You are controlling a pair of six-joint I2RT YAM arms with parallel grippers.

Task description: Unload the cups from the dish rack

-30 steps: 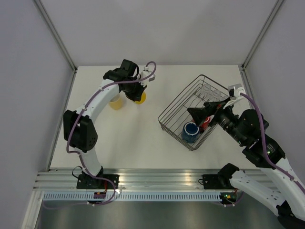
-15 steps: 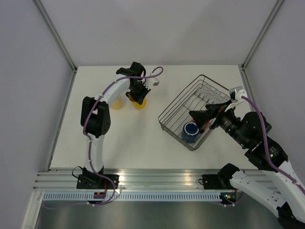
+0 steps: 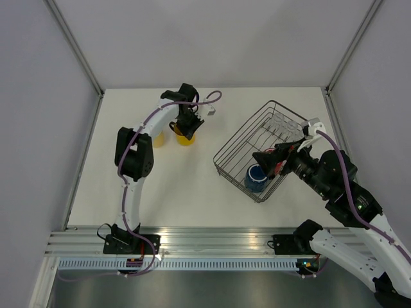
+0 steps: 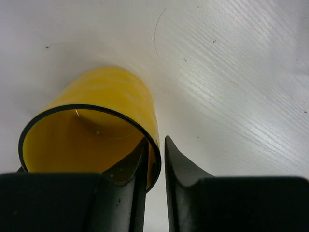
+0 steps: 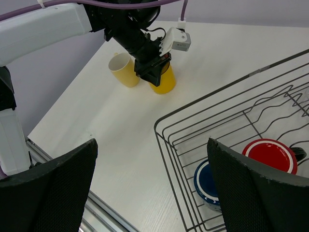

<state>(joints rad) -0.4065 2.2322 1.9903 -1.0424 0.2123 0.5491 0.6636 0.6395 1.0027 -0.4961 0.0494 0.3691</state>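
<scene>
Partly done, I judge: pale yellow mug (image 3: 156, 138) and bright yellow mug (image 3: 186, 138) stand upper left, left gripper (image 4: 155, 142) astride the bright one's rim, whether pinching I cannot tell; red mug (image 5: 269, 155) and blue mug (image 5: 208, 181) sit in the rack (image 3: 241, 131) near the wide-open, empty right gripper (image 5: 150, 144).

The light is bright and even in all three views. In the top view the tabletop (image 3: 192, 186) shows only weak, soft shadows, and the metal rail (image 3: 212, 239) along its near edge carries a strip of glare. In the left wrist view the left gripper (image 4: 155, 140) is black, without detail and a little blurred, while the bright yellow mug (image 4: 106, 96) has a soft shine. In the right wrist view the right gripper (image 5: 152, 142) is dark and unsharp; the dish rack (image 5: 161, 145) is sharp.
</scene>
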